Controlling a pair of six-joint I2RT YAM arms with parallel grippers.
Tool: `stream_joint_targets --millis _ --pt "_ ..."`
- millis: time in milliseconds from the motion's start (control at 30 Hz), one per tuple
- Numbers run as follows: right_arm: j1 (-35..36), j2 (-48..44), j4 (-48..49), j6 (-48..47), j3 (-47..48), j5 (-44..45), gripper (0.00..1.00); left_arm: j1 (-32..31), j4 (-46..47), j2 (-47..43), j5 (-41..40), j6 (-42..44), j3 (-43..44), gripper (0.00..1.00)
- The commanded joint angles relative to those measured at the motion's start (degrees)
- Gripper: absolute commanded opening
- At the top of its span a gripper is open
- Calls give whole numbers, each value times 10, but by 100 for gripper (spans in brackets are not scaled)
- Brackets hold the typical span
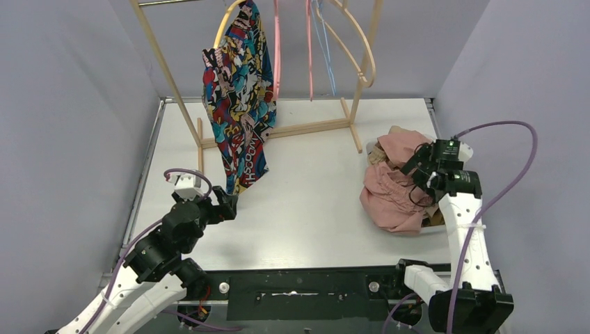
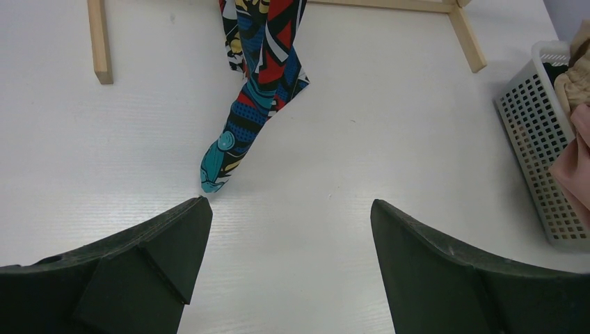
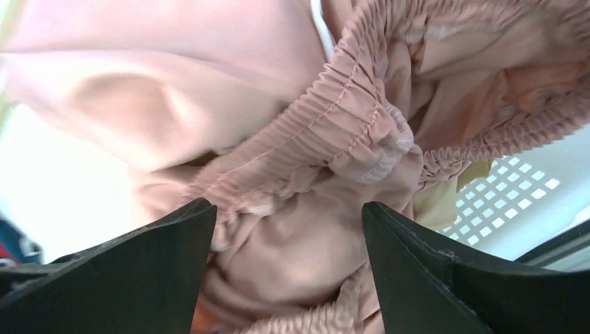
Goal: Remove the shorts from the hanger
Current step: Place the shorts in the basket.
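- White table point(image 1: 313, 216) seen from above, with 2 robot arms at the near edge and a wooden rack point(image 1: 167, 76) along the far side.
- On the rack, 1 pair of comic-print shorts point(image 1: 238, 104), draped over a yellow hanger point(image 1: 224, 24).
- Shorts' long axis running top to bottom, the lowest leg tip hanging in the air, well above the table.
- Beside them, other hangers point(image 1: 309, 49) in pink, blue and wood, all bare.
- Left gripper point(image 1: 228, 202) well above the table, just beside the hanging leg tip on its near side, jaws spread wide and holding nothing.
- From the left wrist camera: leg tip lying ahead and a little left of the gap, close to the left-hand jaw.
- Left arm by far the nearer one to the print shorts; right arm well apart, across the table.
- Likely next move: a short reach forward and slightly left to pinch the leg hem, then a pull down and toward the near edge so the waistband slips off the hanger.
- Possible trouble: thin cloth sliding out of the pinch, or the hanger swinging along with the pull.
- Right gripper point(image 1: 422, 169) over a white basket point(image 2: 536, 132) at the table's right side, jaws also wide and empty, gathered pink waistband right under the gap.
- In the basket: pink shorts point(image 1: 389, 195) heaped on top and spilling over the rim, beige cloth point(image 1: 379, 149) poking out at the far side; anything deeper hidden.
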Motion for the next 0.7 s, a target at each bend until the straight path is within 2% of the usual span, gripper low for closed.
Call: stream_joint_targets --millis 0,133,333,433,533,667 --pt "4 -52 -7 14 98 -3 80 3 26 -9 -7 7 2 86" --pt "4 -63 22 10 97 -42 83 3 27 1 -1 7 2 86" --pt "3 -36 52 -7 -37 -38 84 3 28 11 3 7 3 86" --pt "3 -16 52 -9 -79 -24 81 3 27 10 2 7 3 85" --pt "4 -16 33 -17 -59 -8 80 3 27 8 0 7 3 86" --pt "4 -48 2 -39 34 -2 82 3 30 4 -8 10 4 86"
